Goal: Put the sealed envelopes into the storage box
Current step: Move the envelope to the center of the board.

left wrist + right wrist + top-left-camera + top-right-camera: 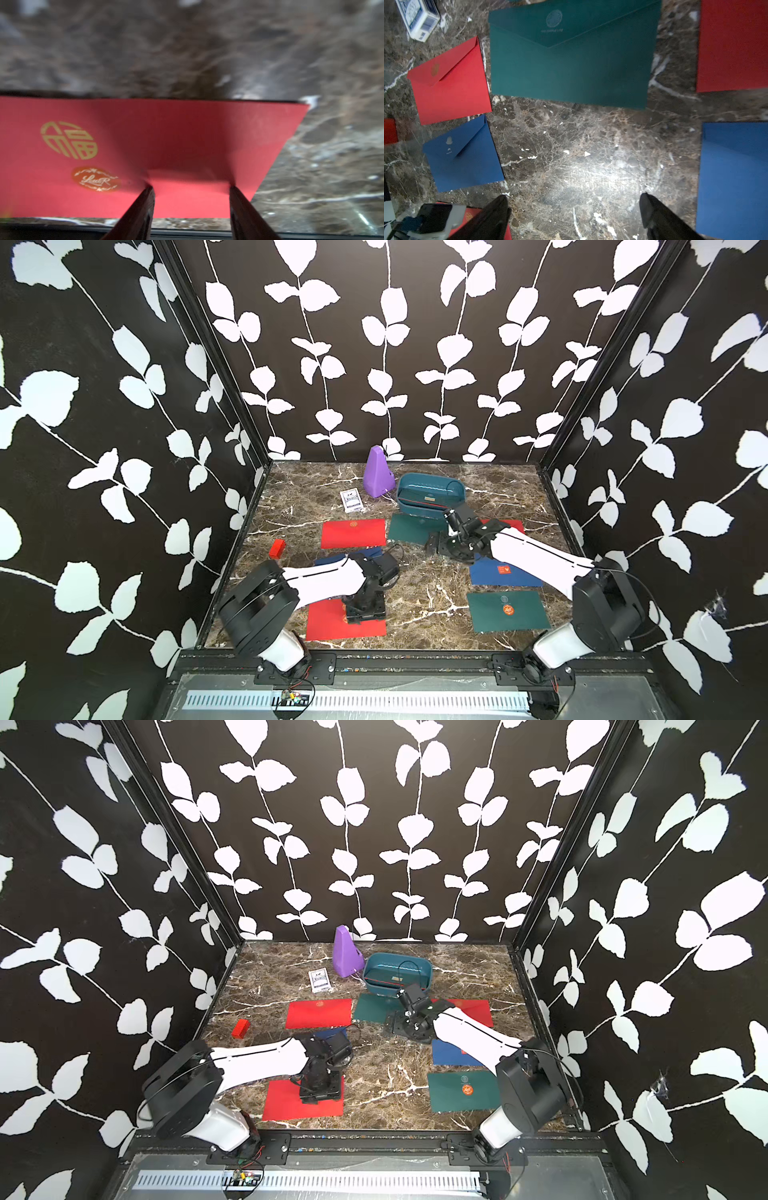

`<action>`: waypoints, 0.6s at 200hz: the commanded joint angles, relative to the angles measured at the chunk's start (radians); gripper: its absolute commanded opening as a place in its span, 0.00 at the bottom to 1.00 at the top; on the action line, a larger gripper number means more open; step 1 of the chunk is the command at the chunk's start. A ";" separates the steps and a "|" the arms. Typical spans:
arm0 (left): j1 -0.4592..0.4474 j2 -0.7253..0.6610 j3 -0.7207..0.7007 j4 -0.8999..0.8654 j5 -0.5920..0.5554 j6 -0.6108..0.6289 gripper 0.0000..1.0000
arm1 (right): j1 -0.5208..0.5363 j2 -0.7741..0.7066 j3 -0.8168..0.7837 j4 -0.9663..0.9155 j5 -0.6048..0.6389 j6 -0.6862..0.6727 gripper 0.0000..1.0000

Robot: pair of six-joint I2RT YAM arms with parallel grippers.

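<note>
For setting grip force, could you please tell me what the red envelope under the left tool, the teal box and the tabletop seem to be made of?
Red envelope: matte paper, it seems; thin, flat, gold print. Teal box: probably moulded plastic; smooth walls, rounded corners. Tabletop: glossy, veined like marble, with glare; stone or laminate, I cannot tell.

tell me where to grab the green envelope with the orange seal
Probably the short edge facing the table's middle, approached low from that side. The green envelope lies flat on the marble table, so a straight top pinch finds nothing; bare marble there leaves room to slide under, while the blue envelope crowds its far edge.
</note>
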 commanded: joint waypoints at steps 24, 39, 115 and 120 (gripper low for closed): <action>-0.041 0.249 0.251 0.159 0.039 -0.024 0.59 | -0.074 -0.102 -0.072 -0.066 0.001 -0.016 0.99; -0.041 0.327 0.350 0.171 0.037 -0.040 0.59 | -0.089 -0.116 -0.079 -0.085 0.002 -0.022 0.99; -0.031 0.393 0.731 0.020 -0.019 0.016 0.59 | -0.148 -0.126 -0.087 -0.139 -0.031 -0.088 0.98; -0.031 0.366 0.725 0.010 -0.030 0.022 0.60 | -0.149 -0.125 -0.085 -0.141 -0.035 -0.096 0.98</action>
